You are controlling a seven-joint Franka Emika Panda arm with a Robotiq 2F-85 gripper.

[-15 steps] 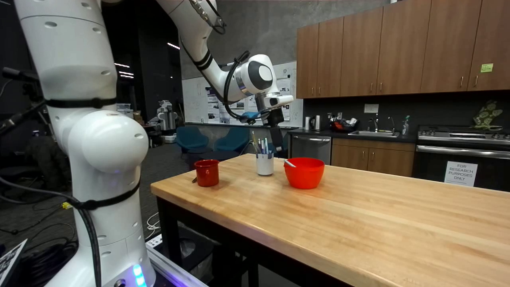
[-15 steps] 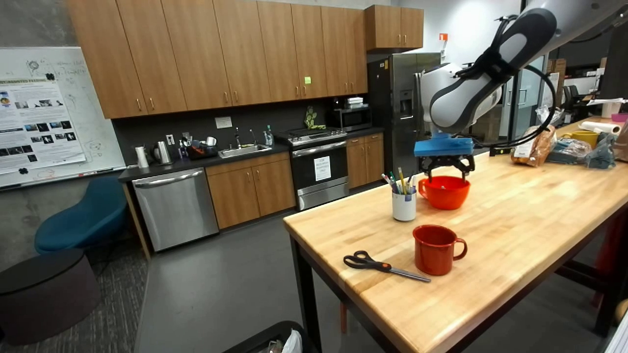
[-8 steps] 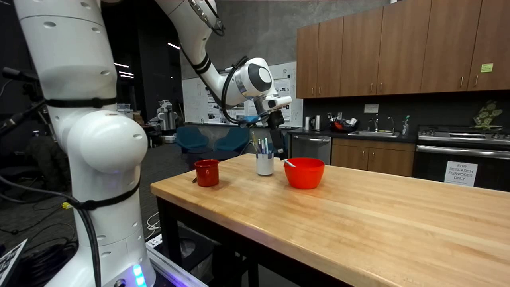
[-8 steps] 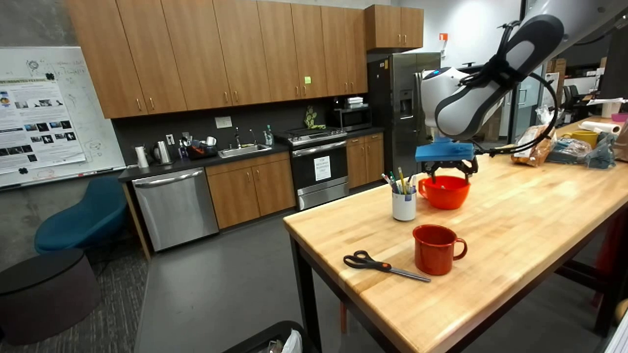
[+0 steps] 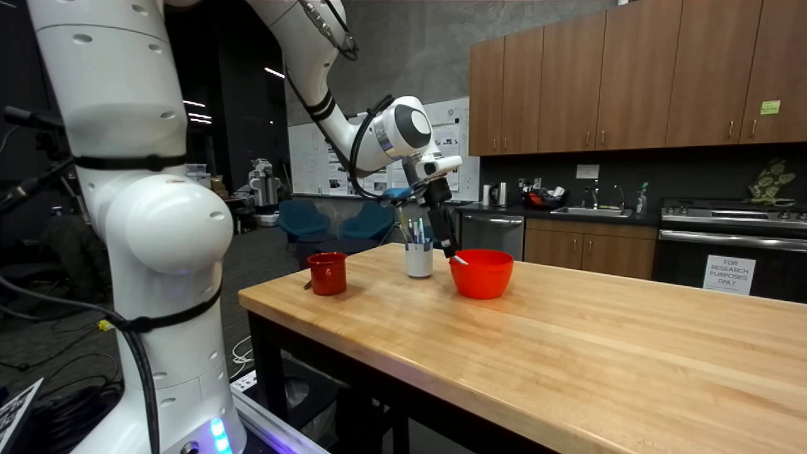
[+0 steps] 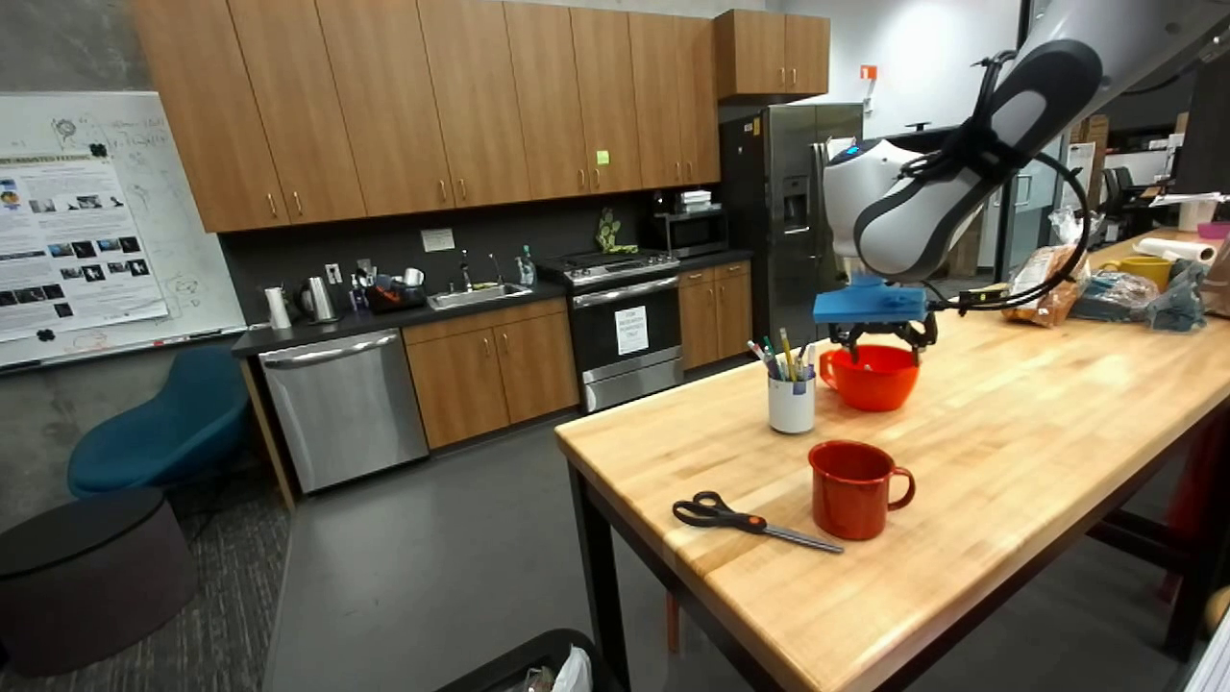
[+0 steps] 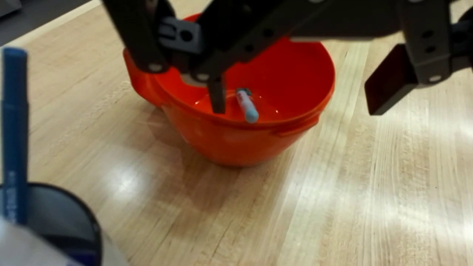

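One marker (image 7: 245, 102), aslant in red bowl (image 7: 236, 144), blue end rimward, hand (image 7: 303, 92) spread

"Where can your hand (image 7: 303, 92) pass?"

"To the right in the wrist view: past the bowl (image 7: 240, 144) I have broad bare counter (image 7: 388, 192)."

"And what's in the way?"

"The bowl's rim, which shows there between my spread fingers (image 7: 390, 83), and the marker (image 7: 247, 105) leaning up near one of them. Across a narrow gap stands the cup (image 6: 791, 413) with pens (image 7: 14, 129) poking up, so I've little room there. The mug (image 6: 850, 500) stands well apart, the scissors (image 6: 752, 524) lying low beside it, so neither hems me in."
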